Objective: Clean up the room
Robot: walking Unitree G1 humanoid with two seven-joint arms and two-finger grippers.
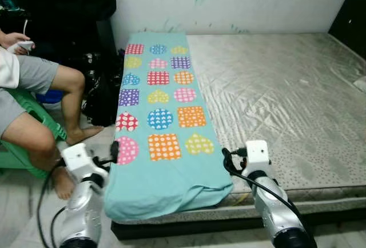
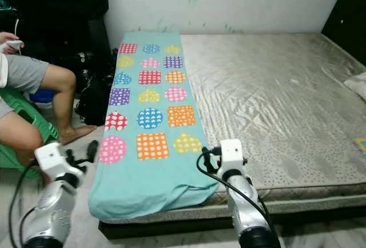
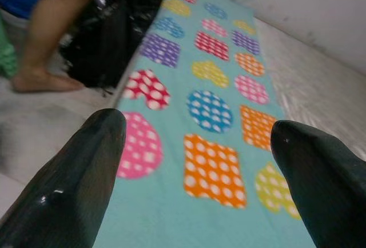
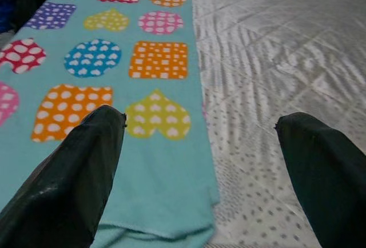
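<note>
A turquoise blanket (image 1: pixel 160 116) printed with coloured hearts, squares and circles is lying folded into a long strip along the left side of a bare grey mattress (image 1: pixel 286 105), running from the far wall to the near edge, where its end is drooping slightly over the side. The left gripper (image 3: pixel 197 145) is hovering at the blanket's near left corner, and the right gripper (image 4: pixel 200 139) is hovering at its near right corner, where blanket meets mattress. Both sets of fingers are standing wide apart, holding nothing.

The step in hand looks like a turn to the right, away from the blanket, with both grippers raised. The next move calls for turning further right towards the rest of the bed, with both grippers staying raised and empty.

A person is sitting on a green chair (image 1: pixel 34 116) to the left, one bare foot (image 1: pixel 83 134) near the bed, beside a black bag (image 1: pixel 103 94).
</note>
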